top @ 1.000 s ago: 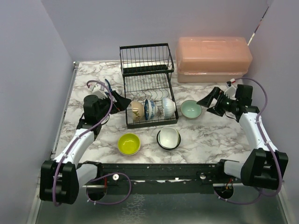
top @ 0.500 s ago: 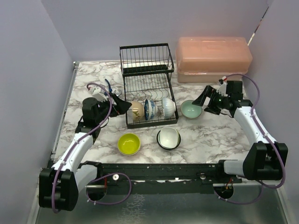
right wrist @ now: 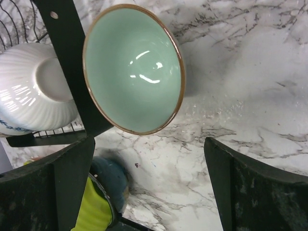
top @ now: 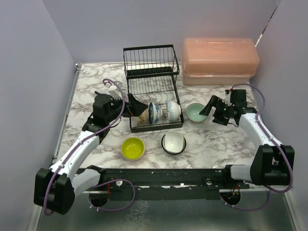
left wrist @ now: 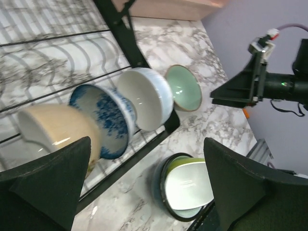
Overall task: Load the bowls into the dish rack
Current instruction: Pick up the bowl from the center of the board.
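**While both hands gape, three bowls stand racked**

Spread wide and holding nothing, the left hand (top: 136, 109) hovers at the lower tier of the black wire dish rack (top: 151, 62), close by the beige-patterned bowl (top: 141, 117); contact cannot be judged. Next to it, also on edge in the slots, stand the blue-patterned bowl (top: 154, 111) and the white ribbed bowl (top: 173, 109). The right hand (top: 212, 111), equally wide and empty, faces the pale teal bowl (top: 196, 112) on the marble tabletop (top: 216, 139) just right of the rack. From above, the yellow-green bowl (top: 133, 147) sits near a nested stack of bowls (top: 173, 142), white inside dark. The left wrist view shows a green rim between those two.
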`<state>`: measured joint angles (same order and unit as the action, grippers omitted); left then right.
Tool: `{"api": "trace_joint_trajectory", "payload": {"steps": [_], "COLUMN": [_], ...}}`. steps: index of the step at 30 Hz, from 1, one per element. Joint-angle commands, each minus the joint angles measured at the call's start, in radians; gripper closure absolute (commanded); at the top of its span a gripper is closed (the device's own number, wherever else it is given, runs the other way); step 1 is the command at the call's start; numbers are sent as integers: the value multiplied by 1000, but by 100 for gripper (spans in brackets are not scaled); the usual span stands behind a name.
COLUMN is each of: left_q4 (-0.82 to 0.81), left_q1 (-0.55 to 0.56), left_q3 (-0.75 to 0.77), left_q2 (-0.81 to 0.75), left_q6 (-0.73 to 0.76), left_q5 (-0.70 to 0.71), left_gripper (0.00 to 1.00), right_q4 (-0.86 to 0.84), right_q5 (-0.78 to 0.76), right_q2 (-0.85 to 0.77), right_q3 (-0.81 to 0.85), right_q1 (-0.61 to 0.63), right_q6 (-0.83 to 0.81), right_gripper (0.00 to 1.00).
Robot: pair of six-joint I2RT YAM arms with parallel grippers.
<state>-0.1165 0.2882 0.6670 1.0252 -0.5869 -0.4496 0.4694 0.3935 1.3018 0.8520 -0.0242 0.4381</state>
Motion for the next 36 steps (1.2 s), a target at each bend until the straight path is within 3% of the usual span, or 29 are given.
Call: {"api": "trace_joint_trajectory", "payload": {"steps": [1, 9, 16, 28, 36], "left_q4": [67, 194, 328, 682, 710], "left_q1": [157, 435, 597, 719, 734], "left_q3": [122, 373, 645, 1232, 1345], "left_q2": [90, 357, 625, 1096, 1247], "left_q6": [85, 220, 322, 476, 534], "left_q5": [111, 235, 302, 391, 421], "left_gripper": [2, 3, 8, 17, 26], "right_q4": [-24, -17, -8, 13, 3], "right_q5": [-12, -54, -87, -149, -130], "right_q2": [7, -45, -91, -138, -133], "right_q3": [-42, -94, -149, -225, -252], "right_q1": [3, -14, -69, -191, -270], "right_q6": [19, 16, 19, 109, 122], "right_gripper": [0, 0, 0, 0, 0]}}
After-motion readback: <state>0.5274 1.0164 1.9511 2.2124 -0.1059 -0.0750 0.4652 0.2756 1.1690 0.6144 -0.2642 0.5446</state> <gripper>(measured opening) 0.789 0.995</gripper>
